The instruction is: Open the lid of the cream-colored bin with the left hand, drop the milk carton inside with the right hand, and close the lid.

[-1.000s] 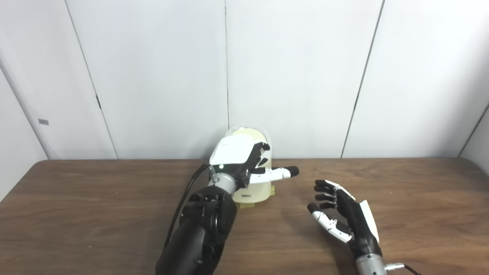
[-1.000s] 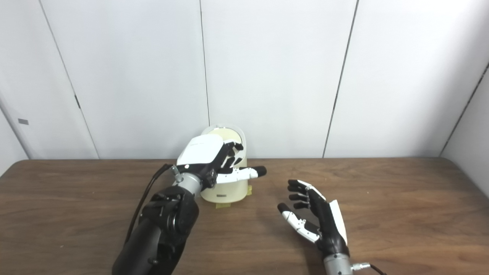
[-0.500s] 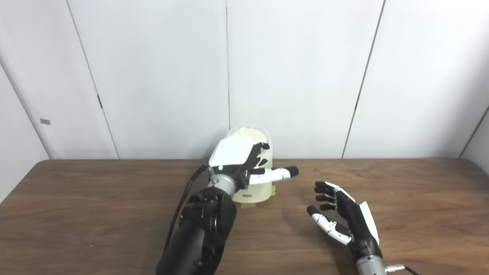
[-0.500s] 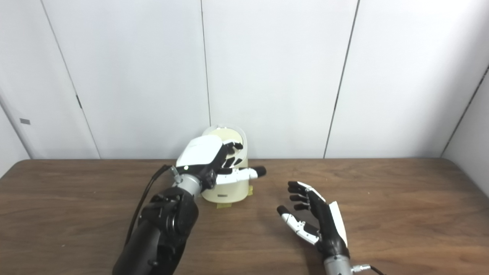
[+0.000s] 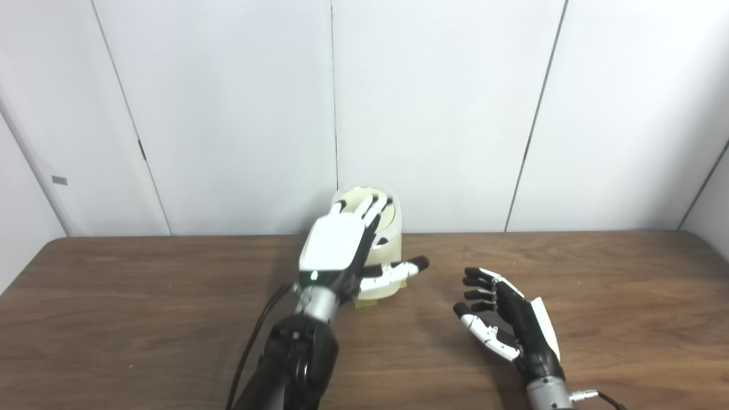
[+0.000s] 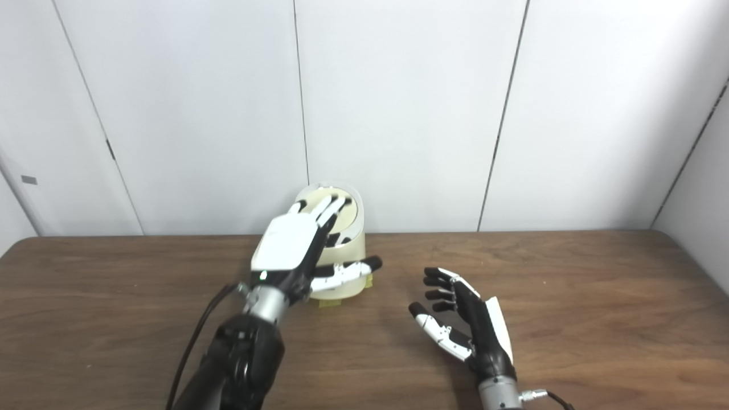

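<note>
Fingers (image 5: 373, 208) of left hand (image 5: 336, 250) spread flat over cream bin (image 5: 387, 285) lid (image 5: 364, 200), gripping nothing; right hand (image 5: 507, 327) apart, empty above surface (image 5: 626, 296).

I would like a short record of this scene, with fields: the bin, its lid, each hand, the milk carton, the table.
bin: cream-colored bin at the back middle of the table, near the wall, yellow tape at its base
lid: lid mostly covered by the left hand; open or closed cannot be told
left hand: left hand above the bin, fingers straight and spread over the lid, holds nothing
right hand: right hand right of the bin, open, empty
milk carton: not visible in either view
table: brown wooden table
</note>
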You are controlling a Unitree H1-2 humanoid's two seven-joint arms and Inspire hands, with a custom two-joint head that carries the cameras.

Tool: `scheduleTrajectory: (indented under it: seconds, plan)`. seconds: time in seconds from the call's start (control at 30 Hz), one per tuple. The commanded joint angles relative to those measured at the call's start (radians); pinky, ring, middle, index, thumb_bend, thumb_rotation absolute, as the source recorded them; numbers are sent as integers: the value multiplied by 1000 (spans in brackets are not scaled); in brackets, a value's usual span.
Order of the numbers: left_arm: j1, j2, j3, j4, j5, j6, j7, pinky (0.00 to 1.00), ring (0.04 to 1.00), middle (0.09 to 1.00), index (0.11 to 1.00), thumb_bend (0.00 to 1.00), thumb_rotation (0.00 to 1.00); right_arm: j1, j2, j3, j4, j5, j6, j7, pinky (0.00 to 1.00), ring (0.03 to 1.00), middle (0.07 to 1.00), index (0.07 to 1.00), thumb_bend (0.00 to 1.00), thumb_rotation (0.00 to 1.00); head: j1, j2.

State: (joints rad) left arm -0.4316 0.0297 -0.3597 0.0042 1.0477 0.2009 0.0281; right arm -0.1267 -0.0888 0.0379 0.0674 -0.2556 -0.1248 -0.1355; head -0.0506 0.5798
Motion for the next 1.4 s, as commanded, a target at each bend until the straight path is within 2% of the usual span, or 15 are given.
scheduleTrajectory:
  seconds: [0.0,0.17,0.27,0.37,0.4,0.5,0.57,0.63,0.7,0.77,0.9,1.0,1.07,1.27,1.37]
  plan:
    - [-20,0,15,-48,-15,-56,115,900,801,807,819,596,762,9,2,4,9,-12,-30,-6,609,683,740,758,305,426,-2,1]
    - [67,18,31,-146,-34,-90,164,824,774,784,798,598,778,9,3,3,6,-4,-26,-2,614,686,742,758,298,402,-4,2]
    - [128,36,48,-201,-65,-116,172,730,750,774,782,591,774,7,4,2,10,4,-29,0,610,677,740,757,297,387,-2,0]
    - [199,54,83,-236,-157,-156,163,753,774,790,790,572,740,4,3,-2,20,6,-43,-6,612,681,744,758,296,411,-2,-6]
    - [223,66,98,-232,-197,-183,171,755,783,794,794,587,735,2,2,-4,25,3,-52,-13,614,687,742,755,266,361,-2,-8]
    - [279,96,143,-196,-294,-273,196,748,799,803,797,587,734,-5,0,-12,45,4,-84,-29,627,710,741,747,226,248,-5,-11]
    - [304,111,165,-170,-348,-320,204,753,814,816,806,557,744,-9,0,-17,58,12,-103,-33,634,719,740,741,221,213,-7,-12]
    - [330,124,182,-146,-385,-359,209,750,832,836,818,518,749,-11,-1,-20,65,20,-115,-34,643,725,744,742,230,225,-7,-12]
    - [354,134,193,-122,-397,-395,221,743,848,861,837,437,743,-12,-1,-25,68,26,-123,-36,643,725,745,740,234,249,-7,-12]
    - [373,137,201,-99,-412,-427,235,725,853,875,848,394,729,-12,4,-30,62,34,-113,-36,645,728,747,738,237,254,-10,-13]
    - [395,128,232,-7,-541,-534,243,749,867,885,864,359,754,-8,10,-42,47,51,-90,-34,654,739,759,749,232,252,-12,-12]
    - [397,114,262,40,-629,-551,222,790,879,890,873,318,905,-5,14,-51,42,54,-97,-38,668,748,764,750,237,234,-16,-13]
    - [396,111,273,55,-643,-560,221,790,875,885,869,277,928,-3,16,-55,37,53,-99,-39,665,745,762,746,239,211,-22,-8]
    - [396,112,288,88,-621,-565,239,797,874,881,865,241,872,2,17,-63,28,58,-93,-35,656,735,753,742,236,180,-15,-11]
    - [391,111,291,105,-606,-568,251,791,874,882,863,234,837,4,19,-64,26,60,-89,-32,661,740,757,744,238,219,-12,-13]
